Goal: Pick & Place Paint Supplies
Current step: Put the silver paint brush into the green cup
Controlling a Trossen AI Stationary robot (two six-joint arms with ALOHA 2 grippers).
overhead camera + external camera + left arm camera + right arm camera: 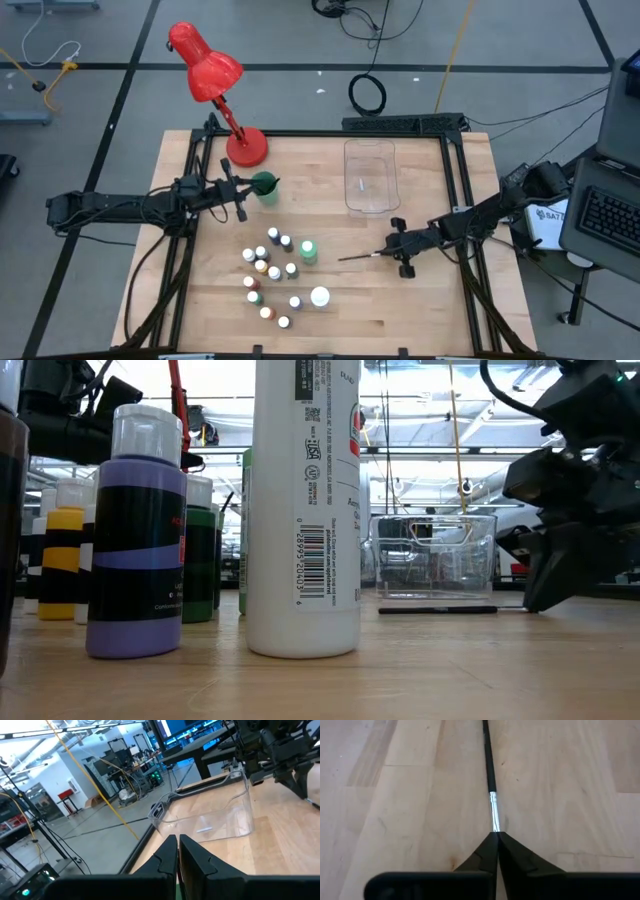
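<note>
Paintbrush (490, 775) pinched in right claw (496, 836)

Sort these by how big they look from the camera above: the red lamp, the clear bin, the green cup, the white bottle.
1. red lamp
2. clear bin
3. green cup
4. white bottle

The lamp rises toward the camera, so its lead is unsure.

We see the left gripper (178, 851) with its fingers pressed nearly together, a slim gap between them. Ahead sits the clear plastic bin (220, 815) on the wooden table (280, 840), the other arm (270, 747) beyond it.
</note>
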